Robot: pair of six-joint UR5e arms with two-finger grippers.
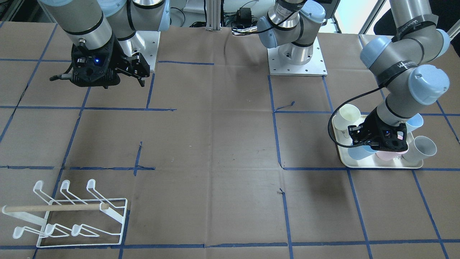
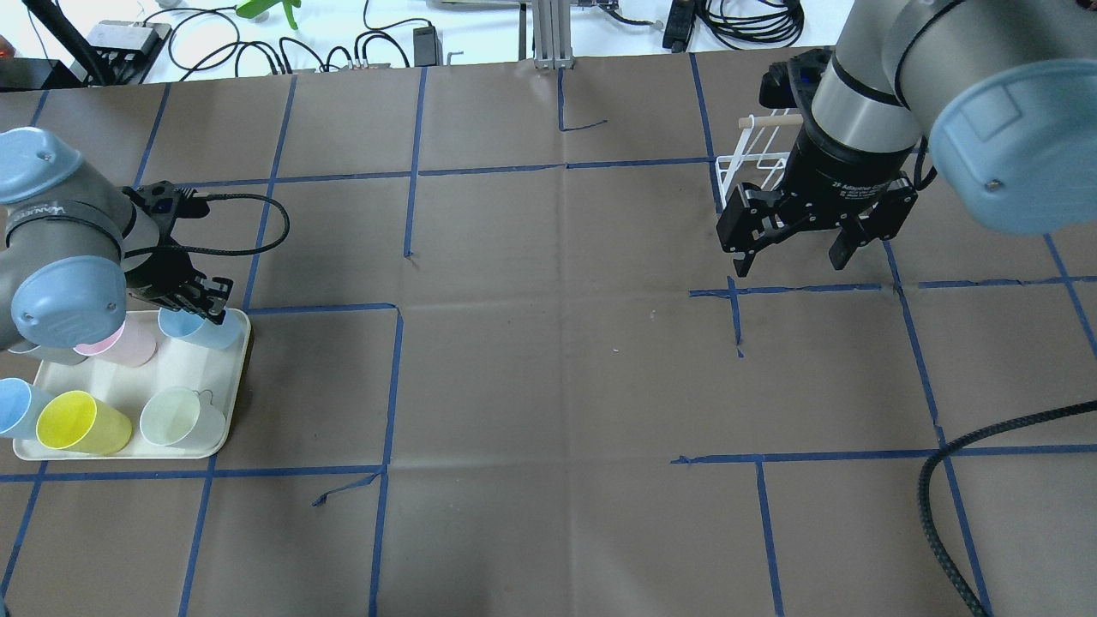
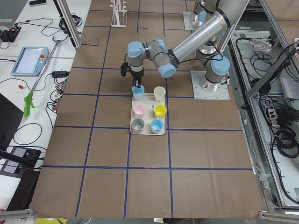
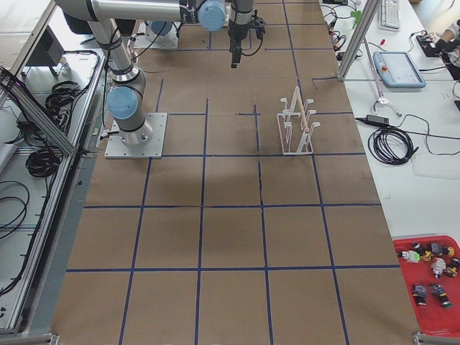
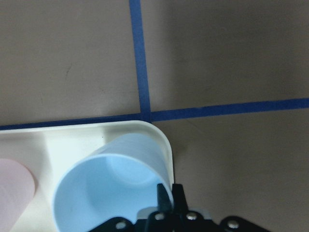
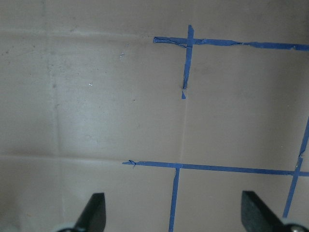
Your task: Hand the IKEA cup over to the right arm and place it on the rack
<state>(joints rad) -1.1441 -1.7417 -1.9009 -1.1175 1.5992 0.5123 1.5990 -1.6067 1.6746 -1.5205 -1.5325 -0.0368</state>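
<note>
From the front-facing camera I am seeing the left pincer (image 1: 374, 145) reaching down over the cream rectangular tray (image 1: 381, 166). Its fingers are hiding behind its own black body. The pale blue plastic cup (image 1: 359, 154) is sitting directly beneath it. The right pincer (image 1: 138, 70) is hanging spread and empty, well apart across the table. The white wire rack (image 1: 72, 216) with its wooden dowel bar is lying forward of that pincer, away from the robot's base.

Overhead, the cup is standing at the tray's far corner under the left pincer, with a pink cup (image 2: 128, 347) just beside it on the pincer's outer side. The right pincer's fingers are standing wide, with the rack just beyond them.

From the table's left end, the cup is showing upright, its long axis vertical and its mouth facing up into the pincer.

From the right end, the rack is sitting near the right pincer, and I cannot judge the grip from here.

The left wrist camera is showing the two fingertips (image 5: 164, 195) drawn close together over the cup's rim. I am judging the wall pinched between them, one finger inside and one outside.

The right wrist camera is showing only bare brown paper and blue tape between released fingers.

I am reckoning the left arm alone is in reach of the cup. The handover depends on carrying it sideways toward the waiting right pincer.
</note>
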